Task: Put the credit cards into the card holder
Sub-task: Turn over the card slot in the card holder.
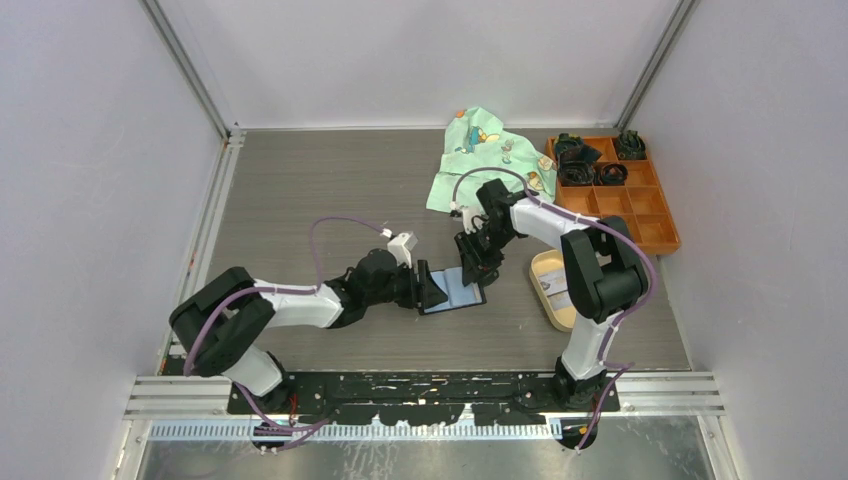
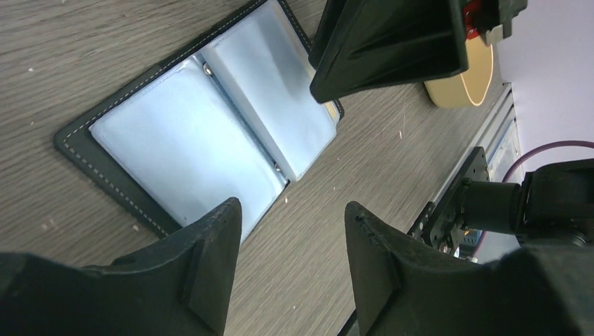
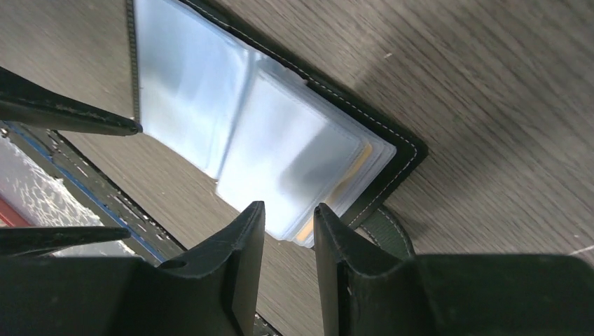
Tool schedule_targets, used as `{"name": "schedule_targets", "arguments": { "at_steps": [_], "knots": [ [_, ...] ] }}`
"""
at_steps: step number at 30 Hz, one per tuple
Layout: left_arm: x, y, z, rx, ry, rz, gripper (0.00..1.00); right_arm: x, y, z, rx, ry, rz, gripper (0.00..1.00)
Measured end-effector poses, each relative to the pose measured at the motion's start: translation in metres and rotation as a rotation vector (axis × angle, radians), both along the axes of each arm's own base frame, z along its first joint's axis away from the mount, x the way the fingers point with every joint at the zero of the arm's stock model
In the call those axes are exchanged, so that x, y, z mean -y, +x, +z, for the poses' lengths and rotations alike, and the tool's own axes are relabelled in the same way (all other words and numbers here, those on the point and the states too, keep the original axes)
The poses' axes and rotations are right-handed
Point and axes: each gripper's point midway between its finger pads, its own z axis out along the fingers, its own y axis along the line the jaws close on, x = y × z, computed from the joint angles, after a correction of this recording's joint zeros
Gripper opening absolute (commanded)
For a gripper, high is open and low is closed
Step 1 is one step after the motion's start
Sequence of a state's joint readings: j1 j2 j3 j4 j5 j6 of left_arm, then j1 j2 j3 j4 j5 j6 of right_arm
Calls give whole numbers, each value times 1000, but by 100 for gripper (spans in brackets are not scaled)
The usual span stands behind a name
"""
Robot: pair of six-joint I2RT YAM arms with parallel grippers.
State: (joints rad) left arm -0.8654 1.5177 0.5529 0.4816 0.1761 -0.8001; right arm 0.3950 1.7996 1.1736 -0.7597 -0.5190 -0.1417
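The card holder (image 1: 458, 291) lies open and flat near the middle of the table (image 1: 300, 190). Its clear pages (image 2: 210, 133) face up.

The left claw (image 1: 428, 290) is at the holder's 9 o'clock side. It is about half open and has nothing in it. The right claw (image 1: 474, 258) is at the holder's 1 o'clock corner. Its fingers are only a little way apart, right at the edge of the pages. I cannot tell if they touch a page. It has no card.

Two pale credit cards seem to lie in the tan tray (image 1: 534, 272), at 3 o'clock from the holder.

I think the step now is getting a pocket ready. No card is on its way yet. Next, one claw should keep the holder flat and open. The other should pick the thin card up by its edge and slide it straight into a pocket.
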Motion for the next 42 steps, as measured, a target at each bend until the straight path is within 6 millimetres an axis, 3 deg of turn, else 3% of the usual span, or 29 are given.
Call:
{"name": "schedule_targets", "arguments": {
  "at_steps": [3, 8, 26, 42],
  "knots": [
    [6, 3, -8, -21, 0, -1, 56, 3, -4, -11, -41, -23, -1, 38],
    [8, 3, -25, -64, 21, 5, 56, 1, -5, -12, -63, -21, 0, 37],
    [21, 8, -24, -53, -5, -21, 59, -12, -7, -8, -249, 163, -97, 33],
    [21, 10, -25, -43, 20, -28, 59, 3, 6, -5, -136, 73, -108, 33]
  ]
}}
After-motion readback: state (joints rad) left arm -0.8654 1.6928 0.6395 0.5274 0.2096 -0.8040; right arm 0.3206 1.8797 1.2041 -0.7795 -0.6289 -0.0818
